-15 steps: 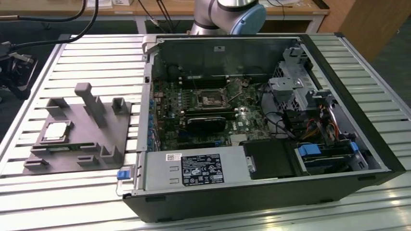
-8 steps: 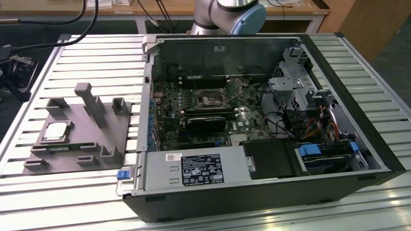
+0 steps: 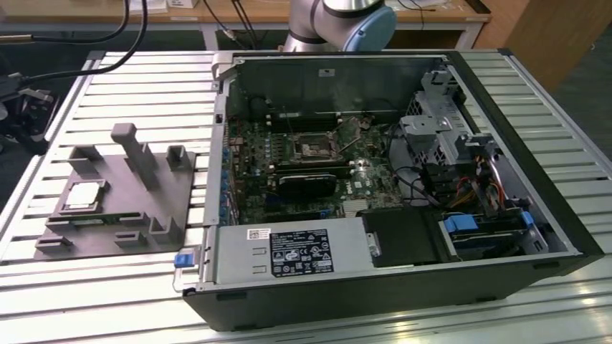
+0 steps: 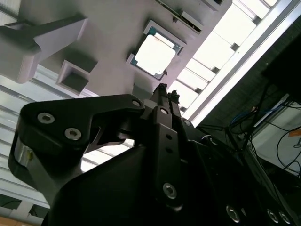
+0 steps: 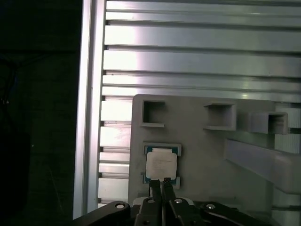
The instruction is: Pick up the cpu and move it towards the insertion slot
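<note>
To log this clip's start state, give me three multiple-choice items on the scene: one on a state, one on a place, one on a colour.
1. How is the computer case?
A. lying with its side open
B. closed up
C. wrapped in film

2. Where does the cpu lie?
A. inside the case
B. in a recess of the fixture
C. on the floor

3. What colour is the fixture?
A. grey
B. red
C. yellow

Answers:
1 A: the exterior view looks straight onto the case's inner parts.
2 B: the cpu sits framed by the fixture's recess, just off the tips of the gripper in the first wrist view, and is not gripped.
3 A: the fixture is plain grey in every view.
</note>
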Tool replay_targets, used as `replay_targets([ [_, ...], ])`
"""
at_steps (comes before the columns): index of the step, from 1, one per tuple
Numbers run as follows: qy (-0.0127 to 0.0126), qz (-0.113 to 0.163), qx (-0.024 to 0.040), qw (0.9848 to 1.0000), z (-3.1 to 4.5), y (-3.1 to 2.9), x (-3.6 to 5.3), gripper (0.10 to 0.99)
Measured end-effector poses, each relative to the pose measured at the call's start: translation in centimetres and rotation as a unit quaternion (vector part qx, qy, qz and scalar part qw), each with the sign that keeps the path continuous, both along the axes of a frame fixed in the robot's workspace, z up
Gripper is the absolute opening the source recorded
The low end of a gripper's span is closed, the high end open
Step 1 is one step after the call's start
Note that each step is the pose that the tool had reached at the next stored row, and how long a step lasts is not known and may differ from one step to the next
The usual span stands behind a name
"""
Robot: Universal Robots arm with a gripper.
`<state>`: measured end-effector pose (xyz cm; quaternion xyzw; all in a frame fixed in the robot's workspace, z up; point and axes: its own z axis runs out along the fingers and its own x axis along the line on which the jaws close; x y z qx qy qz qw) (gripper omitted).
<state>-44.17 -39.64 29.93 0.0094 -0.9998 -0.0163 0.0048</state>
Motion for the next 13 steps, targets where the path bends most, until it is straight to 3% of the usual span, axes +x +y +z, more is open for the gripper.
replay_targets([
  [1, 0.0000, 0.000, -0.0002, 1.0000, -0.11, 0.00, 0.00, 0.169],
  [2, -0.0001, 0.000, -0.0002, 1.0000, -0.23, 0.00, 0.00, 0.169],
  [4, 0.0000, 0.000, -0.0003, 1.0000, -0.49, -0.02, -0.01, 0.294],
  [5, 0.0000, 0.000, -0.0003, 1.0000, -0.62, -0.02, -0.01, 0.294],
  [7, 0.0000, 0.000, -0.0003, 1.0000, -0.86, -0.03, 0.00, 0.412],
  [8, 0.0000, 0.000, -0.0003, 1.0000, -0.94, -0.03, 0.00, 0.412],
  [10, 0.0000, 0.000, -0.0003, 1.0000, -1.12, -0.04, 0.00, 0.525],
  [11, 0.0000, 0.000, -0.0003, 1.0000, -1.20, -0.04, 0.00, 0.525],
  [13, 0.0000, 0.000, -0.0005, 1.0000, -1.34, -0.04, 0.00, 0.643],
])
